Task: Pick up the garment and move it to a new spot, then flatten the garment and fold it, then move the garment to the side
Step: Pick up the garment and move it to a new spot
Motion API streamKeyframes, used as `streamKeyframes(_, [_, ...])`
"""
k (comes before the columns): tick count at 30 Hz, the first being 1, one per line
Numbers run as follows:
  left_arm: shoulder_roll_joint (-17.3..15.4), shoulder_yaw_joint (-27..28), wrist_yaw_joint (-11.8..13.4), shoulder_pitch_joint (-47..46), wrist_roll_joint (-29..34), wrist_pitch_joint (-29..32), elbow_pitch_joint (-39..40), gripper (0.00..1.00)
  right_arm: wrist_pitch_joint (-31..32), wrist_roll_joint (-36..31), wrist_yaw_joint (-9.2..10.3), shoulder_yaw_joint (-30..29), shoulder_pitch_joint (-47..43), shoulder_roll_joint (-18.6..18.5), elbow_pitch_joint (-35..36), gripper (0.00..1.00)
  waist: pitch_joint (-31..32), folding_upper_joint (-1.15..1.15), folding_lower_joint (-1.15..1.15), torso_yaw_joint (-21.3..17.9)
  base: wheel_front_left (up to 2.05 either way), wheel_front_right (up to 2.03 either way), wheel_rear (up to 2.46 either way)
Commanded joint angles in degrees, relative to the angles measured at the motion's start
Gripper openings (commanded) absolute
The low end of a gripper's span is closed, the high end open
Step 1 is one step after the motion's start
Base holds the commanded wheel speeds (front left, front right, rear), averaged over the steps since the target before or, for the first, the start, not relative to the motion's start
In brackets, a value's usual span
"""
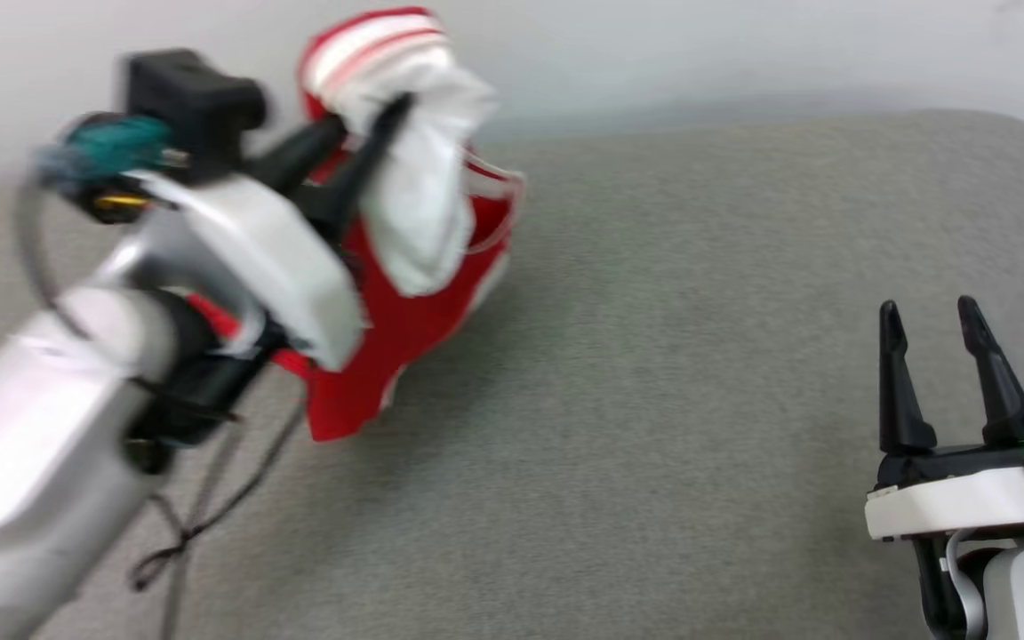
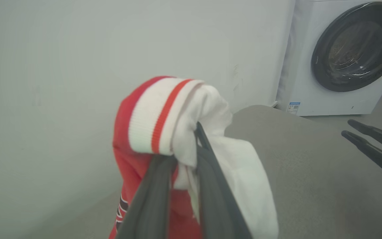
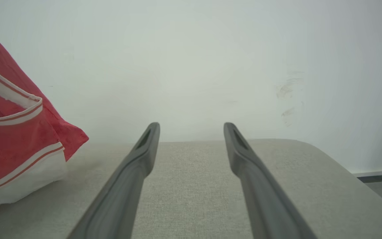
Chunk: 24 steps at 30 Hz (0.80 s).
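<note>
Left gripper (image 1: pixel 370 116) is pinching the shirt (image 1: pixel 414 329) by its sleeve at 11 o'clock and is about to let it go; right gripper (image 1: pixel 928 307) is idling wide open, empty.

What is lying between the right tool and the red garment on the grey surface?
Nothing lies there. In the head view, a bare stretch of grey surface separates the right tool from the garment. The right wrist view agrees.

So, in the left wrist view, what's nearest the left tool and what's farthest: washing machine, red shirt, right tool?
1. Red shirt, pinched in the left tool.
2. Right tool, at the right edge, over the grey surface.
3. Washing machine, upper right, past the surface's end.
</note>
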State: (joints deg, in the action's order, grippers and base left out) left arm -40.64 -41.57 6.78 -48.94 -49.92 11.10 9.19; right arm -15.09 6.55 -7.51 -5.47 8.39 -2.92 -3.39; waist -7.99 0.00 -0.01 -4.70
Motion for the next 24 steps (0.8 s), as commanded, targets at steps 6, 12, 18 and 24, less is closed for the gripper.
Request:
streamKeyframes(6, [9.93, -6.96, -0.64, 0.49, 3.18, -1.96, -5.14, 0.0, -0.12, 0.75, 0.04, -1.3, 1.37, 0.08, 0.13, 1.0, -1.96, 0.0, 0.01, -5.57, 0.0, 0.0, 0.0])
streamKeyframes(12, [21.31, -17.61, -3.2, 4.6, 6.95, -4.64, -17.02, 0.02, -0.12, 0.73, 0.04, -2.18, 1.72, 0.09, 0.17, 1.0, -3.41, 0.0, 0.01, -7.23, 0.0, 0.0, 0.0])
streamKeyframes(18, [28.2, -25.32, -6.7, 7.86, 8.59, -5.16, -24.3, 1.0, -0.12, -0.03, 0.04, -2.68, 1.92, 0.1, -0.17, 1.0, -2.79, 0.0, 0.01, -5.99, 0.0, 0.0, 0.0])
streamKeyframes(24, [29.94, -24.28, -7.03, 8.41, 7.83, -9.23, -27.43, 1.0, -0.12, -0.79, 0.04, -2.13, 0.7, 0.08, -0.82, 1.0, -0.2, 0.0, 0.01, -2.48, 0.0, 0.0, 0.0])
